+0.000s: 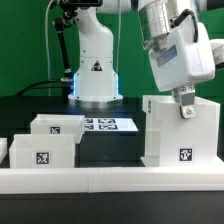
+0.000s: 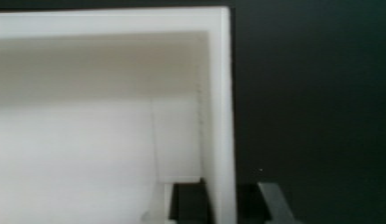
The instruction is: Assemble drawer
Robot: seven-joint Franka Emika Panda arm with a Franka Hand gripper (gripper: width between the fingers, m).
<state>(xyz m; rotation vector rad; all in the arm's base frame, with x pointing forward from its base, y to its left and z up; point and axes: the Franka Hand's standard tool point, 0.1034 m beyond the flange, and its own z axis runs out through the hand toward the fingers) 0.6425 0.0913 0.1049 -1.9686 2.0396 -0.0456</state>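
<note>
The drawer's tall white casing [image 1: 180, 130] stands upright at the exterior view's right, with a square tag low on its front. My gripper [image 1: 183, 104] comes down from above onto its top edge. In the wrist view the casing's thin side wall [image 2: 215, 110] runs between my two fingers [image 2: 272, 205], one inside the box and one outside, so the gripper [image 2: 229, 203] is shut on that wall. Two smaller open-top trays sit at the exterior view's left, one further back [image 1: 58, 126] and one nearer [image 1: 42, 152], both apart from the gripper.
A long low white rail [image 1: 110, 182] runs across the front of the black table. The marker board [image 1: 106, 125] lies flat between the trays and the casing. The arm's white base [image 1: 97, 72] stands behind it.
</note>
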